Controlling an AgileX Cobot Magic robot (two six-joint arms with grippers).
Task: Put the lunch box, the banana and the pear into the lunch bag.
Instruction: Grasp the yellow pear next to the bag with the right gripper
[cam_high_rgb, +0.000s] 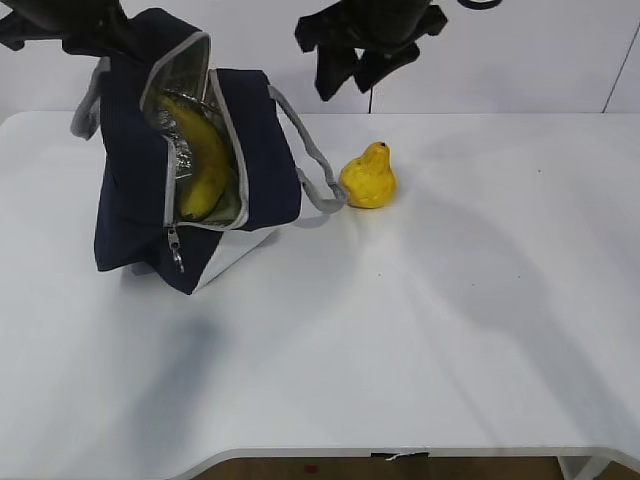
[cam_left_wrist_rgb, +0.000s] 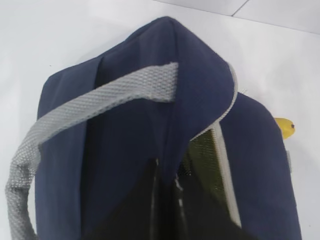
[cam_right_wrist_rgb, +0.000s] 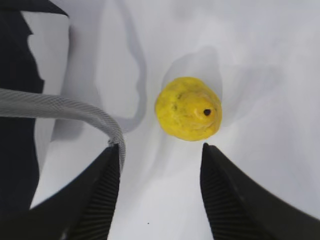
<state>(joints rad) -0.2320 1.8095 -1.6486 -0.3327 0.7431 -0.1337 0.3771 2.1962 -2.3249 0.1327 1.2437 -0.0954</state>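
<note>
Right pincer (cam_right_wrist_rgb: 160, 200) hangs open above the pear (cam_right_wrist_rgb: 188, 108) on the table (cam_high_rgb: 450, 300), grey strap (cam_right_wrist_rgb: 60, 110) below its left finger, so descending risks snagging that strap and tugging the lunch bag (cam_high_rgb: 190, 160) off the left pincer's pinch.

One lunch bag (cam_high_rgb: 150, 190) with two grey strap handles – one banana (cam_high_rgb: 203, 160) showing inside it – one pear (cam_high_rgb: 368, 177) on one white table (cam_high_rgb: 450, 330), and two grippers, left (cam_high_rgb: 95, 30) and right (cam_high_rgb: 360, 65)
</note>
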